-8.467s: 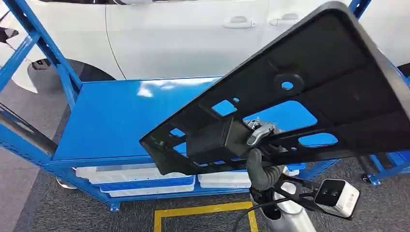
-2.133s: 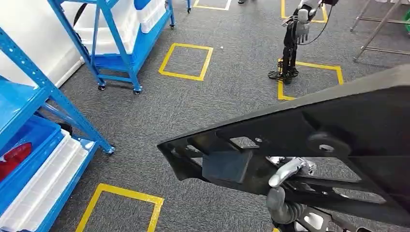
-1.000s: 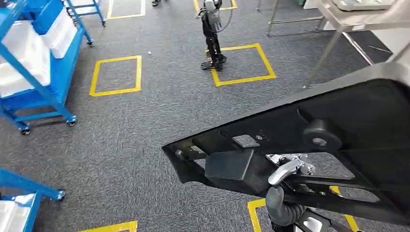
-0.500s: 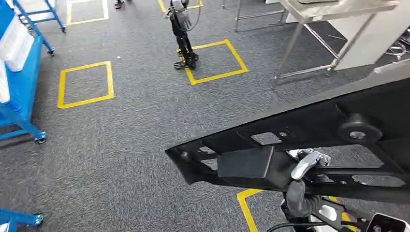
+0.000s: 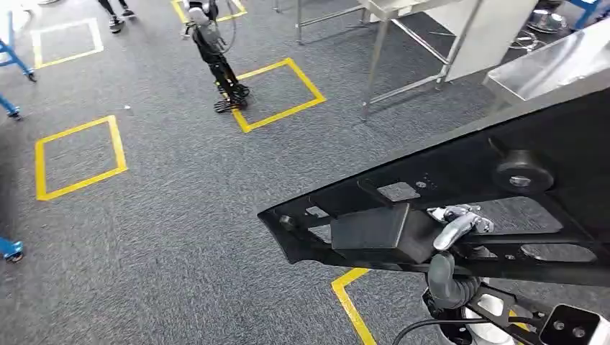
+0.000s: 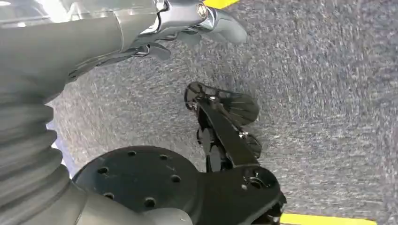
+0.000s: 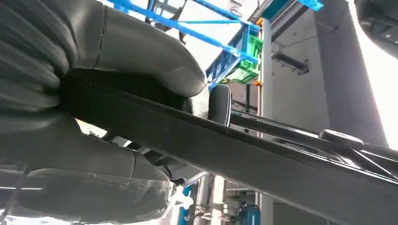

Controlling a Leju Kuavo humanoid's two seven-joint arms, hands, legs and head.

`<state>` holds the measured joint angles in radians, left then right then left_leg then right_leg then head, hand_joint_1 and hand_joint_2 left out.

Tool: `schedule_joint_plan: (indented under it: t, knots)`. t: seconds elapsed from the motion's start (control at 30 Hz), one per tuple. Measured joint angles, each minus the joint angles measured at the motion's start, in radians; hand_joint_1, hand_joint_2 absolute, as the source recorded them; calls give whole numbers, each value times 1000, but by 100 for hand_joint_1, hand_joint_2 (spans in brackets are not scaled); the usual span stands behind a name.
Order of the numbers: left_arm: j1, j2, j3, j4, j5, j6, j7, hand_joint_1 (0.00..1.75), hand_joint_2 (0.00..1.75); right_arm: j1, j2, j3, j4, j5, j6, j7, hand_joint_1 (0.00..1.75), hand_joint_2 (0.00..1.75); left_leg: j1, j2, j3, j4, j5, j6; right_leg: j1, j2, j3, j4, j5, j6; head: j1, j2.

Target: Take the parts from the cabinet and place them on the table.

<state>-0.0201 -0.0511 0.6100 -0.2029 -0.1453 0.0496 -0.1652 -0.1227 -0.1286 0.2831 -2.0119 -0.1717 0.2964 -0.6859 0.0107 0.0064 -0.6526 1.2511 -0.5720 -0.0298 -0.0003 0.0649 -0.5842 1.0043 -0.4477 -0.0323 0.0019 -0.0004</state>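
Head view, left to right. A yellow tape square (image 5: 78,157) is marked on the grey carpet floor (image 5: 180,215), well to the left of the right hand and far ahead of it. Further right, another humanoid robot (image 5: 213,50) stands at the corner of a second yellow tape square (image 5: 277,92), with a person's legs (image 5: 115,13) behind it near the upper edge. A metal-legged table (image 5: 424,29) stands ahead of the right hand, and a stainless steel table (image 5: 554,65) lies ahead and to its right, partly hidden by the held part.

The right hand (image 5: 452,237) rises from below and grips the black plastic car panel (image 5: 460,187) from underneath, a silver finger (image 5: 449,231) hooked over a rib beside the panel's rectangular box. The panel is held above the floor, tilted, its narrow end pointing left of the hand and its wide end running off to the right. A round black knob (image 5: 523,172) sits on the panel just right of the hand.

Right wrist view. The right hand (image 7: 103,117) clamps an edge of the black panel (image 7: 263,159) between the thick grey thumb (image 7: 141,51) and the grey pad on the other side.

Left wrist view. The left hand (image 6: 187,23) hangs over the carpet, holding nothing, its fingers (image 6: 220,21) partly curled; how far they are closed cannot be told.
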Motion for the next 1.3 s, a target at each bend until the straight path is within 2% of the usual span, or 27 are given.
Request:
schedule_joint_plan:
  t: [0.03,0.07,0.1,0.17,0.23,0.27,0.3,0.33,0.4,0.43,0.47,0.53,0.57,0.6,0.73,0.77,0.83,0.9,0.93,0.97,1.0,1.07,1.1,1.13,1.2,1.27,1.3]
  knots:
    - [-1,0,2,0,0,-3,-6,0,175,0,0,0,1,1,1,0,175,175,0,-9,35,-85,50,5,0,13,3,0,-1,1,0,0]
    - [-2,0,4,0,0,-5,-9,0,175,-2,0,0,1,1,1,0,175,175,0,-40,74,-176,97,10,-1,24,4,0,-1,2,0,0]
    - [0,0,7,0,0,-3,-9,0,175,-4,0,0,3,1,1,0,175,175,1,-99,93,-229,105,16,-2,33,2,2,0,5,1,0]
    - [-2,-1,11,0,-1,3,-8,0,175,-8,2,0,8,4,3,0,175,175,-2,-91,101,-249,101,15,-6,59,-11,6,4,20,0,0]
    - [-5,-1,14,0,-2,15,-5,0,175,-8,1,-2,9,6,-1,0,175,175,-4,-69,104,-254,103,24,-10,84,-14,1,9,35,0,0]
    - [-6,-3,14,0,-2,31,-5,0,175,-8,1,-4,9,7,-4,0,175,175,7,-50,109,-268,111,34,-8,66,-15,10,3,36,2,0]
    - [-6,-2,16,0,-1,45,-6,0,175,-13,1,-7,10,7,-8,0,175,175,5,-40,111,-273,113,39,-1,9,-29,36,-20,40,4,0]
    - [-4,2,19,0,2,61,-7,0,175,-18,1,-8,11,7,-10,0,175,175,4,-25,110,-273,113,43,-3,-25,-60,96,-58,43,10,0]
    - [2,14,31,0,11,84,-10,0,175,-17,-1,-10,14,6,-13,0,175,175,1,4,109,-272,111,45,-8,-50,-134,251,-127,50,10,0]
    - [4,23,40,0,18,94,-11,0,175,-16,-1,-10,17,3,-13,0,175,175,1,19,108,-272,110,43,-13,-54,-161,306,-140,54,10,0]
    - [5,34,47,0,25,107,-11,0,175,-16,-3,-11,19,0,-13,0,175,175,1,33,109,-272,109,42,-17,-56,-160,305,-127,57,10,0]
    - [5,55,63,0,30,119,-8,0,175,-17,-5,-14,19,-8,-13,0,175,175,3,56,111,-269,105,36,-23,-70,-92,179,-55,61,10,0]
    - [5,64,68,0,32,119,-8,0,175,-19,-8,-16,19,-12,-13,0,175,175,3,65,111,-264,102,30,-23,-93,-38,83,-16,60,10,0]
    - [6,80,73,-1,32,116,-7,0,175,-22,-11,-19,19,-15,-11,0,175,175,0,73,113,-260,97,22,-20,-148,-3,13,-15,57,11,0]
    - [12,128,87,-3,22,99,-5,0,175,-22,-19,-31,22,-29,-3,0,175,175,-4,110,121,-257,88,-2,-5,-108,-11,16,-15,31,5,0]
    - [13,136,90,-6,23,93,-5,0,175,-22,-22,-36,22,-31,2,0,175,175,0,113,124,-256,82,-9,-14,-94,-6,8,-9,22,5,0]
    - [17,146,95,-6,24,87,-7,0,175,-25,-26,-45,23,-38,13,0,175,175,8,27,93,-177,26,-15,-14,-77,-5,6,-6,11,2,0]
    - [27,155,100,-6,27,80,-9,0,175,-25,-26,-52,28,-43,24,0,175,175,8,3,12,-7,-51,-18,-11,-53,-6,6,-6,6,1,0]
    - [31,159,105,-6,28,77,-9,0,175,-25,-27,-55,32,-43,27,0,175,175,8,1,-21,59,-67,-19,-8,-39,-6,7,-6,5,1,0]
    - [33,160,108,-6,29,76,-10,0,175,-25,-27,-56,35,-43,27,0,175,175,8,1,-33,75,-57,-17,-7,-25,-6,7,-6,5,1,0]
    - [33,161,113,-6,29,74,-11,0,175,-26,-27,-57,39,-43,27,0,175,175,8,0,-22,42,-25,-14,-6,-12,-4,8,-6,5,1,0]
    - [32,162,115,-7,30,68,-16,0,175,-30,-27,-57,43,-42,25,0,175,175,8,-23,50,-129,75,-2,-5,13,0,10,-6,5,2,0]
    - [32,163,116,-8,29,65,-18,0,175,-35,-27,-57,47,-41,24,0,175,175,7,-68,83,-208,109,6,-6,24,-1,10,-6,7,1,0]
    - [32,166,118,-8,29,64,-20,0,175,-39,-27,-57,50,-39,24,0,175,175,9,-97,95,-236,96,11,-1,34,-5,13,-5,13,3,0]
    - [29,166,118,-9,30,64,-22,0,175,-40,-27,-56,54,-36,23,0,175,175,3,-79,96,-244,95,11,-11,56,-13,11,1,27,2,0]
    - [25,166,118,-10,30,64,-24,0,175,-41,-27,-56,58,-35,23,0,175,175,6,-58,103,-257,104,24,-8,79,-16,4,8,44,2,0]
    - [21,164,118,-10,30,61,-24,0,175,-40,-27,-56,59,-34,22,0,175,175,10,-40,107,-266,110,28,-9,43,-19,19,-3,44,2,0]
